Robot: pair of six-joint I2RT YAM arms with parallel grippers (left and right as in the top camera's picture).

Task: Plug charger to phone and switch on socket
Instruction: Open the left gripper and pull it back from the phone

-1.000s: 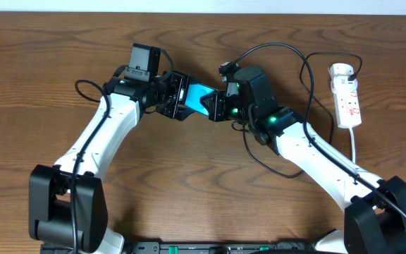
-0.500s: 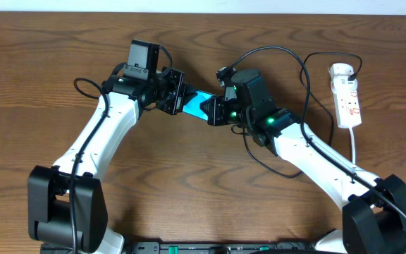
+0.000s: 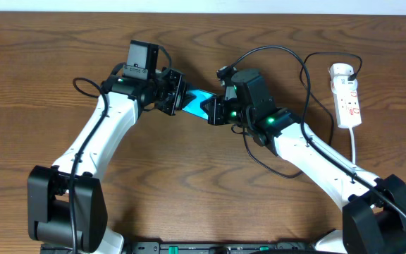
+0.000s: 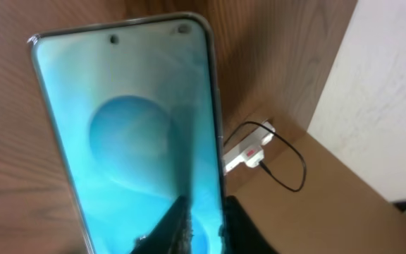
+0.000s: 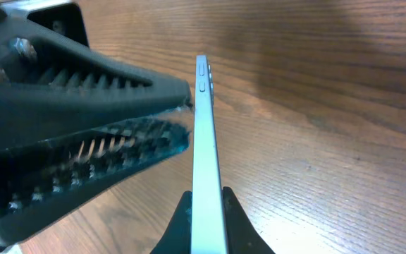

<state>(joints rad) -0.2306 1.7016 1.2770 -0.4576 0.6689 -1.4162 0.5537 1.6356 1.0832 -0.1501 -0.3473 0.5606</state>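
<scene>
Wooden table (image 3: 189, 197), phone (image 3: 196, 97) held above its middle.
The white socket (image 3: 347, 95) lies far right. The tilted phone's edge is pinched in the right gripper (image 3: 211, 110), fingers closed on it. The left gripper (image 3: 180, 99) is at its other end, grip impossible to tell. The thin charger cable (image 3: 306, 85) loops near the socket.

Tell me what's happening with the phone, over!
Right gripper shut on flat turquoise-screen smartphone. Left gripper at its far end, grip unclear. White power strip off to the right, untouched.
</scene>
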